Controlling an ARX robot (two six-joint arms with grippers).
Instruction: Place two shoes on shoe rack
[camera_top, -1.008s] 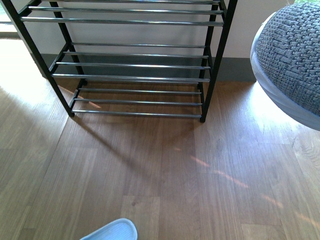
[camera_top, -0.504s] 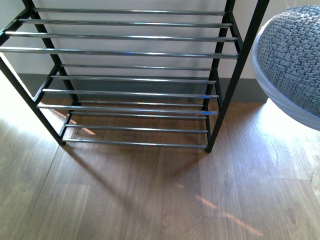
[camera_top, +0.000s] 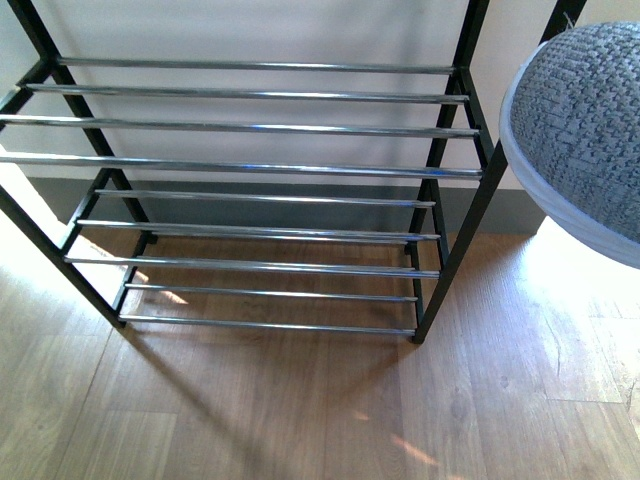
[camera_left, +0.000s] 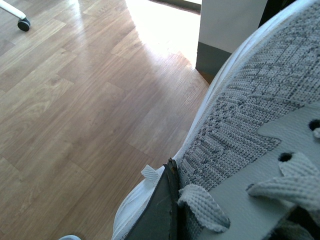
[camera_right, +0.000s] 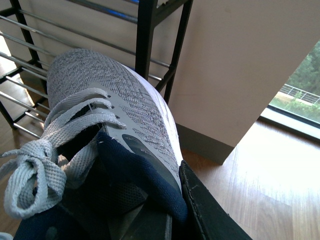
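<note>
The shoe rack (camera_top: 250, 165), black-framed with chrome rod shelves, fills the middle of the front view, against the wall. One grey knit shoe (camera_top: 590, 130) hangs at that view's right edge, level with the upper shelves. In the right wrist view this shoe (camera_right: 105, 100) points its toe at the rack's side post (camera_right: 145, 35), and my right gripper (camera_right: 172, 212) is shut on its navy-lined collar. The left wrist view shows the other shoe (camera_left: 250, 100) held above the floor, my left gripper (camera_left: 220, 210) shut on it beside the laces. This second shoe is out of the front view.
Wooden floor (camera_top: 300, 410) lies in front of the rack. A wall corner with dark skirting (camera_left: 227, 35) stands close to the left shoe. A chair caster (camera_left: 23, 23) sits far off. A window (camera_right: 300, 82) lies beyond the right shoe.
The rack has grown larger and slid lower in the front view, with the highest visible shelf coming more fully into view. The pale shoe tip at the bottom edge has left the view.
</note>
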